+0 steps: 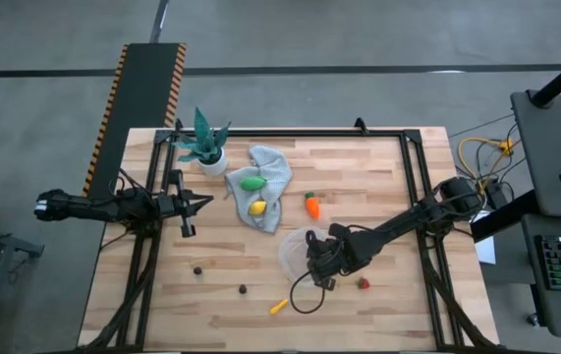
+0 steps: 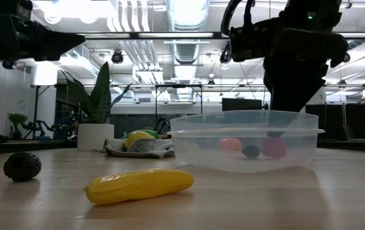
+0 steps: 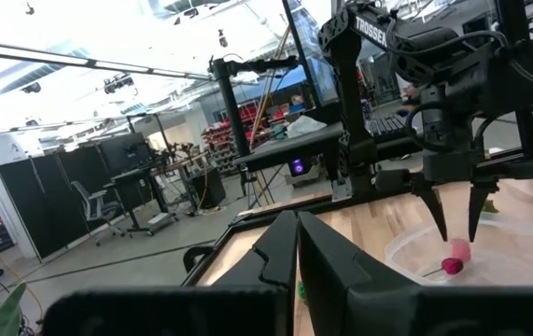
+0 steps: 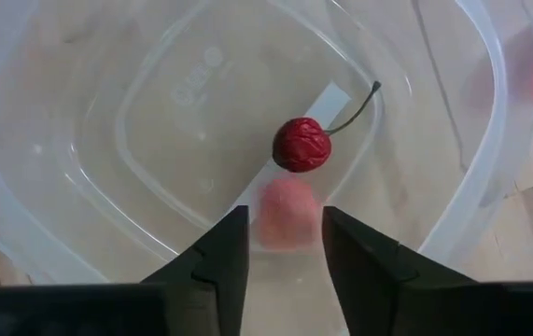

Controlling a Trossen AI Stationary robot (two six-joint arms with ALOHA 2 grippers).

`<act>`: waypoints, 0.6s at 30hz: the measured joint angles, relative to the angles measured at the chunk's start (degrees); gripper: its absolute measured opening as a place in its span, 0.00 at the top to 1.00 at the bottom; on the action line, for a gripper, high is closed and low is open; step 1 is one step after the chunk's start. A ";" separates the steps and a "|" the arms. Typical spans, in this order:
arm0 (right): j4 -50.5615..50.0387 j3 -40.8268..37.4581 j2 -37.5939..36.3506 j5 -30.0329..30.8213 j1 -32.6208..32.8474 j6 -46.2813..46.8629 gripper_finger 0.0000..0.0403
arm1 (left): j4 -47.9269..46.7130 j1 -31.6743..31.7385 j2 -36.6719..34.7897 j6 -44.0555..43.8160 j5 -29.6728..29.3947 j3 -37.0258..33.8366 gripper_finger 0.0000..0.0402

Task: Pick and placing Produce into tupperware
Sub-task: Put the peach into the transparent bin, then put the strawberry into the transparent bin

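The clear tupperware (image 1: 286,252) (image 2: 188,137) stands right of the table's middle. My right gripper (image 4: 285,219) (image 1: 317,262) points down into it, open, with a gap between its fingertips. On the tupperware's bottom lie a red cherry with a stem (image 4: 300,145) and a blurred pink piece (image 4: 287,213), which shows in the gap just beyond the fingertips. Outside lie a carrot (image 1: 311,205), a green piece (image 1: 252,183) and a lemon (image 1: 257,207) on a grey cloth, a yellow sliver (image 1: 278,307) (image 2: 139,185), two dark berries (image 1: 198,268) (image 1: 243,289) and a red piece (image 1: 364,283). My left gripper (image 1: 190,208) (image 3: 296,257) waits shut at the table's left.
A potted plant (image 1: 206,146) stands at the far left beside the grey cloth (image 1: 272,175). A black cable (image 1: 305,295) loops out from my right wrist above the table. Black frame rails (image 1: 413,187) run along the table's left and right sides.
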 joint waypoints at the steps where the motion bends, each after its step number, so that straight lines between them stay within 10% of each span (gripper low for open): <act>1: 0.02 -0.04 0.01 0.00 0.00 -0.01 0.67 | 0.00 -0.01 0.02 0.00 0.01 0.00 1.00; 18: -15.08 0.73 -4.16 1.86 1.46 2.00 0.63 | 0.00 0.00 0.00 0.02 0.01 0.00 1.00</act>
